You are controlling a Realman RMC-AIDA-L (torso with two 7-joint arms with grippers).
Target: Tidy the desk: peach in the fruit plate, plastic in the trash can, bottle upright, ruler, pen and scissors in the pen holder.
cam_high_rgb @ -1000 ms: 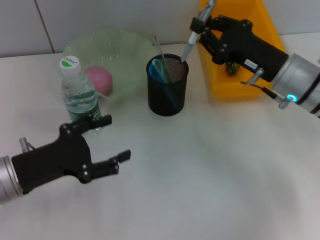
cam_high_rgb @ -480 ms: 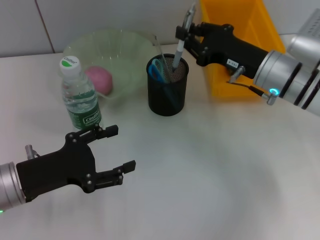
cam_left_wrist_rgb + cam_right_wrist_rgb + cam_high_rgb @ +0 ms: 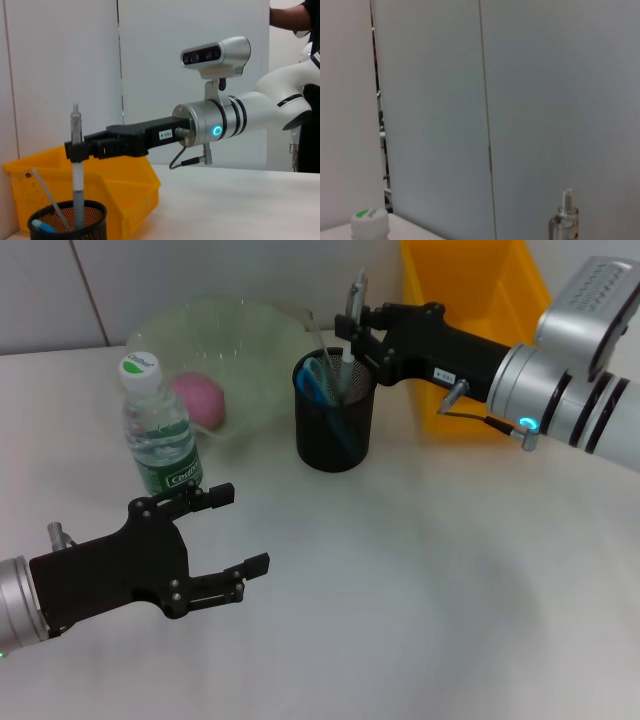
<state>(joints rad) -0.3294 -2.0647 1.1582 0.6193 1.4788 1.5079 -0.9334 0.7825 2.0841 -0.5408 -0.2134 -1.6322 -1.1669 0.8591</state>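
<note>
Your right gripper [image 3: 358, 328] sits just above the black mesh pen holder [image 3: 335, 412], clenched on the slim grey pen [image 3: 349, 345]. The pen stands near upright, its lower end already inside the holder's rim, its top poking above the fingers. In the left wrist view you see the same thing side-on: right gripper [image 3: 80, 149] clamped around the pen [image 3: 77, 165], whose tip is down in the mesh cup [image 3: 67, 222]. Also in the holder: blue-handled scissors [image 3: 318, 379] and a clear plastic ruler [image 3: 320, 345] leaning out toward the back.

Your left gripper [image 3: 228, 530] hangs low over the white table [image 3: 420, 590] at the near left, fingers spread wide, grasping nothing. It is near the bottle but not touching it.

The clear plastic water bottle with a green label and white cap [image 3: 157, 435] stands upright just in front of the pale green translucent fruit plate [image 3: 250, 335]. The pink peach [image 3: 199, 400] lies in that plate, partly behind the bottle. The right wrist view shows only the bottle cap [image 3: 369, 221] and the pen's top end [image 3: 565, 215] against a wall.

The yellow plastic bin [image 3: 470, 300] stands at the back right, behind the right arm; its contents are hidden from you.
</note>
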